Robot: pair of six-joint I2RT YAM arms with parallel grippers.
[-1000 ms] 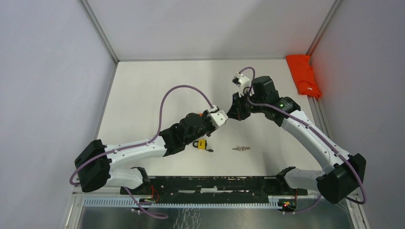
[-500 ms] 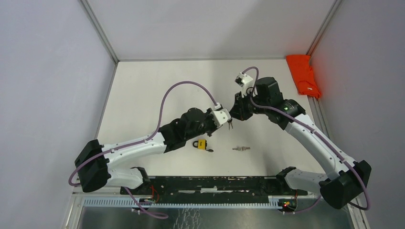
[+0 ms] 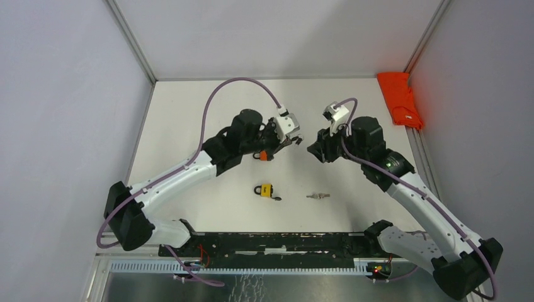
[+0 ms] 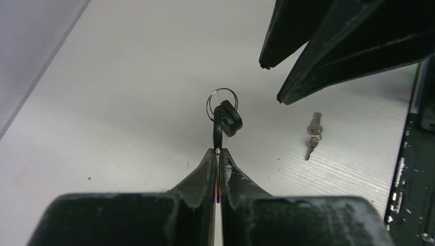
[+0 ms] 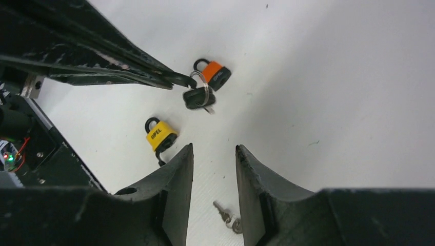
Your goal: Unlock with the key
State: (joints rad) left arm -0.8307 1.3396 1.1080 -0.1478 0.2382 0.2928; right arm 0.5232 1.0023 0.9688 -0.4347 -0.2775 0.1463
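My left gripper (image 3: 291,141) (image 4: 217,151) is shut on the blade of a black-headed key (image 4: 218,130) (image 5: 199,97) that carries a steel ring (image 4: 222,97), held above the table. An orange padlock (image 3: 263,155) (image 5: 215,73) lies below and to the left of it. Nearer the front lies a yellow padlock (image 3: 265,190) (image 5: 160,136). My right gripper (image 3: 313,151) (image 5: 214,148) is open and holds nothing; it faces the left fingers (image 5: 128,69) from a short way off to the right.
A small bunch of silver keys (image 3: 318,196) (image 4: 313,136) (image 5: 228,215) lies on the table right of the yellow padlock. A red cloth (image 3: 400,99) sits at the back right edge. A black rail (image 3: 277,244) runs along the near edge.
My right gripper has opened and drawn back to the right. The left arm has swung toward the back with the key in its jaws, uncovering the orange padlock.
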